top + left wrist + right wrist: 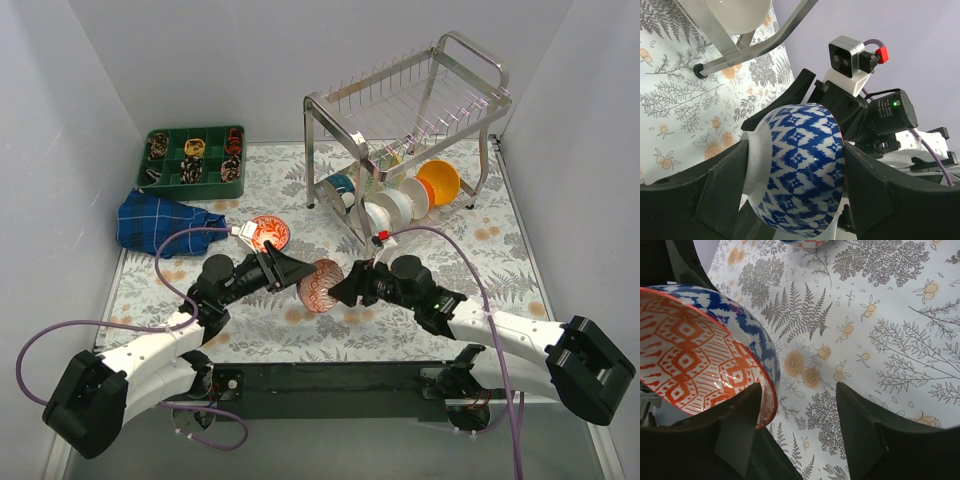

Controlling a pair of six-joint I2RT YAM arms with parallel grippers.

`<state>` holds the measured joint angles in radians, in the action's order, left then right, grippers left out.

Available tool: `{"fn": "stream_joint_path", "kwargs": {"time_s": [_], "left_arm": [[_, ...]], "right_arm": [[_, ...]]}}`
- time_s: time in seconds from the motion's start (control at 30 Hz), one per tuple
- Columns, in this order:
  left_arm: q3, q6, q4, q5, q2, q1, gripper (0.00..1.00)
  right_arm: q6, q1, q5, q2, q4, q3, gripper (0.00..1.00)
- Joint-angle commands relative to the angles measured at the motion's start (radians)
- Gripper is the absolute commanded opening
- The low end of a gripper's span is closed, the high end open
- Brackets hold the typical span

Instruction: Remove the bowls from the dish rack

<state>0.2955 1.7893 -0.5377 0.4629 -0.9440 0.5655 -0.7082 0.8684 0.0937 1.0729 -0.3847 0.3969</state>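
a green plastic compartment tray [190, 188] sits at the far left, with a blue plaid cloth [160, 222] just in front of it; a small round red-and-white patterned bowl [270, 233] rests upright on the fern-printed table cover [500, 250], near the left gripper [300, 276]; that gripper is clenched on a round ceramic bowl with blue-and-white diamonds outside [800, 180], one finger [715, 185] against its plain white foot, the other at its thin red rim; the bowl is held on edge above the table, between the two arms, well apart from the rack; its glossy inside carries orange-red diamonds and stripes; the right gripper [338, 290] stands released, one finger [735, 435] over the bowl's inside, the other clear of its wall; at the right, the shiny steel wire dish rack [310, 140] holds a teal bowl [340, 186], white bowls [385, 212] and an orange bowl [440, 180] on edge in its lower tier.
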Motion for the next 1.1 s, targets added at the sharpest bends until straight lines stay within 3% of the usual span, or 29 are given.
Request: {"fn": "stream_joint_path", "kwargs": {"time_s": [0.0, 0.1, 0.13, 0.23, 0.27, 0.33, 0.37, 0.57, 0.63, 0.8, 1.07], "left_arm": [[-0.032, 0.021, -0.125, -0.030, -0.019, 0.025, 0.00], [-0.051, 0.018, -0.145, -0.041, -0.036, 0.036, 0.00], [-0.055, 0.009, -0.145, -0.046, -0.041, 0.036, 0.00], [-0.050, -0.049, -0.108, -0.066, -0.036, 0.036, 0.11], [-0.042, -0.073, -0.049, -0.072, -0.027, 0.036, 0.24], [0.006, -0.143, 0.034, -0.105, -0.013, 0.034, 0.39], [0.026, -0.213, 0.121, -0.125, -0.007, 0.036, 0.53], [0.158, -0.438, 0.394, -0.225, 0.025, 0.036, 0.92], [0.189, -0.517, 0.453, -0.254, 0.007, 0.056, 0.98], [0.267, -0.632, 0.602, -0.417, -0.055, 0.187, 0.98], [0.329, -0.671, 0.679, -0.696, -0.179, 0.387, 0.94]], "right_arm": [[-0.007, 0.030, -0.037, 0.036, -0.083, 0.063, 0.61], [0.001, 0.041, -0.041, 0.051, -0.082, 0.071, 0.39], [0.003, 0.043, -0.043, 0.052, -0.080, 0.069, 0.26], [0.001, 0.044, -0.055, 0.042, -0.065, 0.062, 0.03], [0.000, 0.044, -0.067, 0.035, -0.051, 0.062, 0.01], [0.004, 0.046, -0.086, 0.024, 0.013, 0.068, 0.01], [0.012, 0.046, -0.101, 0.016, 0.036, 0.072, 0.01], [0.026, 0.047, -0.247, -0.002, 0.301, 0.125, 0.01], [0.036, 0.047, -0.275, 0.008, 0.371, 0.166, 0.01], [0.047, 0.055, -0.334, 0.104, 0.578, 0.267, 0.01], [0.009, 0.078, -0.331, 0.159, 0.626, 0.322, 0.01]]}}
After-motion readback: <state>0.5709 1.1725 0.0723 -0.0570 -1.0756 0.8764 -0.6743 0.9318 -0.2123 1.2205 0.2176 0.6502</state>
